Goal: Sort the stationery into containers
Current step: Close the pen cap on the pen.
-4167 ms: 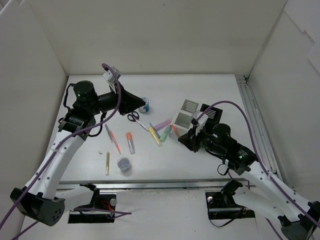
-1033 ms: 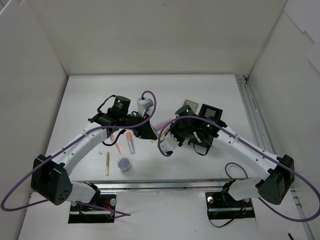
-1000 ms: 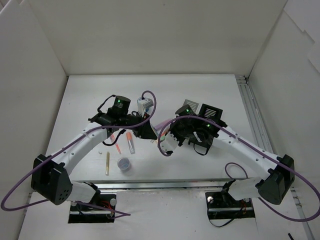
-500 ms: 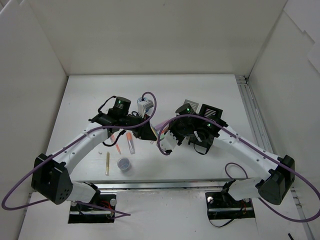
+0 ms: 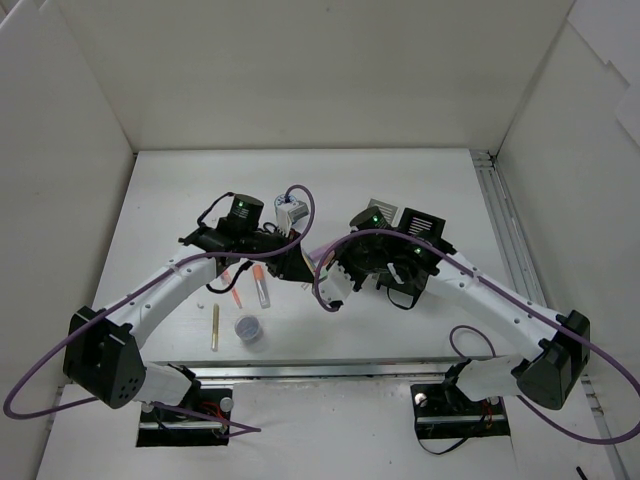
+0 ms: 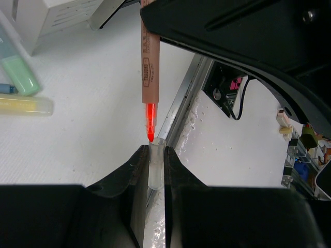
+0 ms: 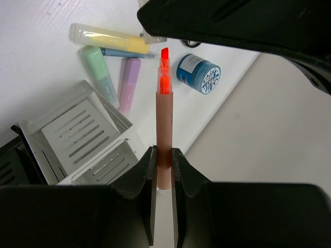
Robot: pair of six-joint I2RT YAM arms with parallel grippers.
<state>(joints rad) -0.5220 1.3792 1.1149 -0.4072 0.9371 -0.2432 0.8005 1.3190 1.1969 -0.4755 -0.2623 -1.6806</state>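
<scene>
In the top view my left gripper [image 5: 299, 267] and right gripper [image 5: 322, 273] meet nose to nose above the table's middle. My left gripper [image 6: 156, 153] is shut on a small clear cap [image 6: 155, 166]. My right gripper [image 7: 164, 155] is shut on a peach-orange marker [image 7: 164, 121] whose bare red-orange tip touches the cap's mouth in the left wrist view. Yellow [image 7: 108, 37], green [image 7: 97, 70] and purple [image 7: 129, 82] markers and a round blue tin [image 7: 198, 74] lie beside the white organizer [image 7: 77, 134]. The scissors are hidden.
The white organizer [image 5: 380, 211] and the black mesh holder [image 5: 423, 225] stand behind the right arm. An orange-capped marker [image 5: 262, 286], thin pink pens [image 5: 231, 288], a yellow pen [image 5: 215, 327] and a small purple jar [image 5: 248, 327] lie at front left.
The two grippers have edged slightly closer together, bringing the marker tip to the cap. Both grips are unchanged.
</scene>
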